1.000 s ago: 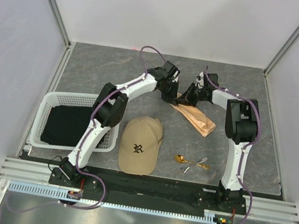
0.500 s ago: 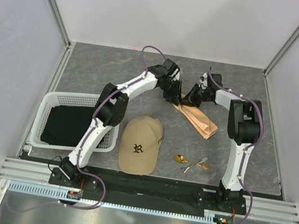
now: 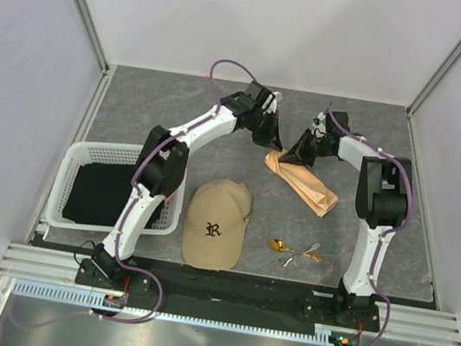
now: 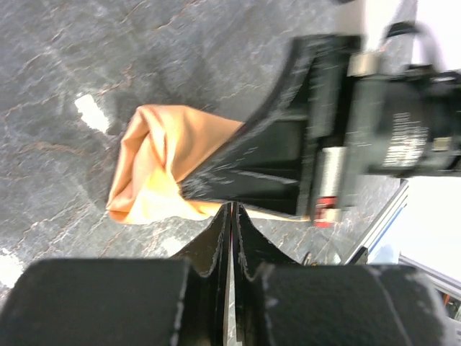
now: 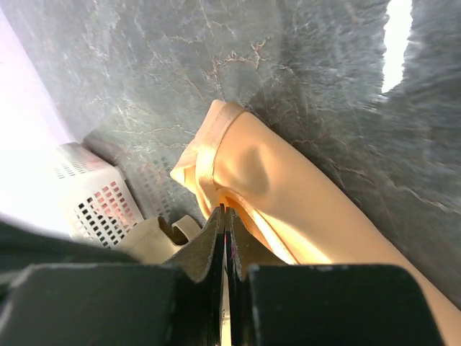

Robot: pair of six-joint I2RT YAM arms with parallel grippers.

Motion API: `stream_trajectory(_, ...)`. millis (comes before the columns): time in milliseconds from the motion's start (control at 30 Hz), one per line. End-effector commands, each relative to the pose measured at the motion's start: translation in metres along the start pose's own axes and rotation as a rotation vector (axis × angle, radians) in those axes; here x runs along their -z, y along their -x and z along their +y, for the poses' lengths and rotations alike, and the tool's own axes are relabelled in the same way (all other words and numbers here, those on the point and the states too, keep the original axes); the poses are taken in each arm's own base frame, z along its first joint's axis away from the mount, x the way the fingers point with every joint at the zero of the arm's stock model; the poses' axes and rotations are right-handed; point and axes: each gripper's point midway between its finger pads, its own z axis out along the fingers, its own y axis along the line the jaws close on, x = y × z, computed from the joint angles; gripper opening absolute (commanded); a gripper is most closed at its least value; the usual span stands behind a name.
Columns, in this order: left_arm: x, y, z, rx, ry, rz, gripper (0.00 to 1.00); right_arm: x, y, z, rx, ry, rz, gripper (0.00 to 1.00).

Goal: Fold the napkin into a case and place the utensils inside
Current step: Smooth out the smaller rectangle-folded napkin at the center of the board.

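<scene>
The peach-orange napkin (image 3: pixel 307 185) lies on the grey table as a long folded strip running from the middle toward the right. My right gripper (image 3: pixel 295 155) is at the strip's far left end, shut on an edge of the napkin (image 5: pixel 288 202) there; its tips (image 5: pixel 223 210) meet the open fold. My left gripper (image 3: pixel 271 137) hovers just above that end, shut and empty, apart from the napkin (image 4: pixel 155 162). The utensils (image 3: pixel 295 252), a gold spoon and silvery pieces, lie near the front, right of the cap.
A tan baseball cap (image 3: pixel 216 223) sits in the front middle. A white basket (image 3: pixel 69 167) with a black cloth (image 3: pixel 104 193) in it stands at the front left. White walls close in the table on three sides.
My left gripper let go of the napkin's end, shut again and moved up. The right gripper shifted slightly right, still at that end, and the napkin end now lies lower.
</scene>
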Motion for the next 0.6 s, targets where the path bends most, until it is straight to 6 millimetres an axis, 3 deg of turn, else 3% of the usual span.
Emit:
stream_trajectory(0, 0.009, 0.006, -0.006, 0.016, -0.012, -0.026, 0.05, 0.027, 0.011, 0.016, 0.042, 0.031, -0.048, 0.06)
stream_trajectory(200, 0.003, -0.002, 0.000, 0.046, -0.008, -0.001, 0.02, 0.024, 0.004, 0.001, 0.041, 0.005, -0.030, 0.05)
stream_trajectory(433, -0.026, -0.013, 0.004, 0.069, -0.041, 0.044, 0.02, 0.010, -0.016, -0.020, 0.028, -0.038, 0.015, 0.04)
stream_trajectory(567, -0.042, -0.012, 0.013, 0.070, -0.035, 0.038, 0.02, 0.009, -0.017, -0.024, 0.026, -0.047, 0.008, 0.04)
